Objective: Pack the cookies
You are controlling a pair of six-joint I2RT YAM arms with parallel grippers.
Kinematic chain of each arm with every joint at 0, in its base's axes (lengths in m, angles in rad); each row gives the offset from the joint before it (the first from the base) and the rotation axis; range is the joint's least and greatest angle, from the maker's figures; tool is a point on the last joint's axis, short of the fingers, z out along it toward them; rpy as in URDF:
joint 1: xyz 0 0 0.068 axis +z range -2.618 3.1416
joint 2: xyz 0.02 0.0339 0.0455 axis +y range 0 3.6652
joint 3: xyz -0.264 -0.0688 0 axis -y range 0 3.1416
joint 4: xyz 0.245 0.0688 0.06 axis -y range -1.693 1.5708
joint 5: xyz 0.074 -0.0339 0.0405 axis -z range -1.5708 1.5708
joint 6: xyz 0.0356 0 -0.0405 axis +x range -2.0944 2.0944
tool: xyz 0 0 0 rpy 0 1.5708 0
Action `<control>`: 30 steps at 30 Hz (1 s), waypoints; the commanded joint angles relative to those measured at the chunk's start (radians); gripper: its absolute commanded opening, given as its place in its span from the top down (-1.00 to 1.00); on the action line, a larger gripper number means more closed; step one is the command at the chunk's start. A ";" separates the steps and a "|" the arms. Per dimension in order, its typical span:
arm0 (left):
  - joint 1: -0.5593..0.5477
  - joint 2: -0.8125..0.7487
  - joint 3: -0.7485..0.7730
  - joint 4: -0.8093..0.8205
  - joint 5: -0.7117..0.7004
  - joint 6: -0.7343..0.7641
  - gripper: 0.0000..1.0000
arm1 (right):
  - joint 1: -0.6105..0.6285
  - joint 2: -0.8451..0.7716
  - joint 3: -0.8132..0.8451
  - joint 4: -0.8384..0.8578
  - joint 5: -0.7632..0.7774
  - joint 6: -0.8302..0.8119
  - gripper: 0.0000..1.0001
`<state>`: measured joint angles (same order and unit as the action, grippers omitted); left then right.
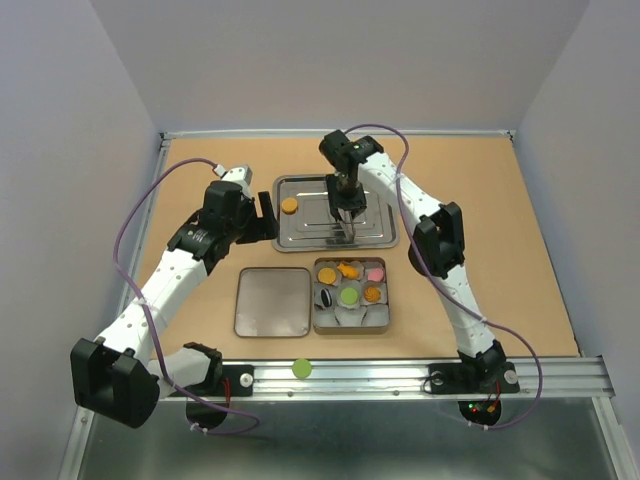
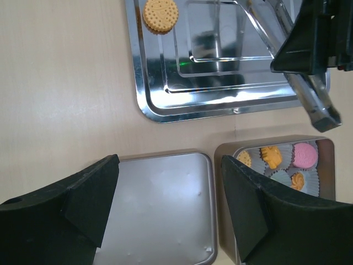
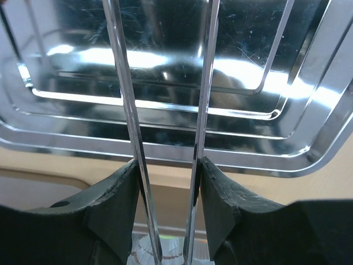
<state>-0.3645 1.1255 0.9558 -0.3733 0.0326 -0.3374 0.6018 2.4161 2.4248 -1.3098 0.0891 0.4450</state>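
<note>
One orange cookie lies at the left of the steel tray. In front of the tray, the open tin holds several cookies in white paper cups: orange, pink, green and black. My right gripper is shut on metal tongs over the tray's middle. I see nothing in the tongs. My left gripper hangs open and empty, left of the tray, above the tin's lid.
The lid lies flat just left of the tin. A green disc rests on the metal rail at the table's near edge, between the arm bases. Walls close in the table on three sides.
</note>
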 commanded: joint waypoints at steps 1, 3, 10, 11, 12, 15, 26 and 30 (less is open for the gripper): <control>0.002 -0.039 -0.017 0.027 0.004 0.015 -0.72 | 0.004 0.024 0.049 0.009 0.034 0.003 -0.02; 0.002 -0.043 -0.022 0.028 0.001 0.017 -0.72 | 0.004 0.043 0.065 0.009 0.034 0.006 -0.02; 0.004 -0.043 -0.023 0.025 -0.005 0.023 -0.72 | 0.004 0.067 0.095 0.018 0.024 0.004 0.02; 0.004 -0.044 -0.023 0.025 -0.005 0.024 -0.72 | 0.004 0.070 0.095 0.021 0.021 0.006 0.05; 0.004 -0.041 -0.023 0.025 -0.005 0.026 -0.72 | 0.004 0.071 0.094 0.024 0.018 0.006 0.07; 0.006 -0.043 -0.025 0.025 -0.005 0.024 -0.72 | 0.004 0.069 0.094 0.029 0.017 0.008 0.21; 0.006 -0.050 -0.012 0.005 -0.011 0.020 -0.72 | -0.005 -0.148 0.050 0.067 0.101 0.029 0.42; 0.006 -0.046 0.001 -0.001 -0.008 0.015 -0.72 | -0.008 -0.248 -0.031 0.099 0.034 0.011 0.42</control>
<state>-0.3645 1.1027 0.9409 -0.3714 0.0292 -0.3290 0.6014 2.3558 2.4401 -1.2850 0.1406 0.4564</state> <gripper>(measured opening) 0.858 0.427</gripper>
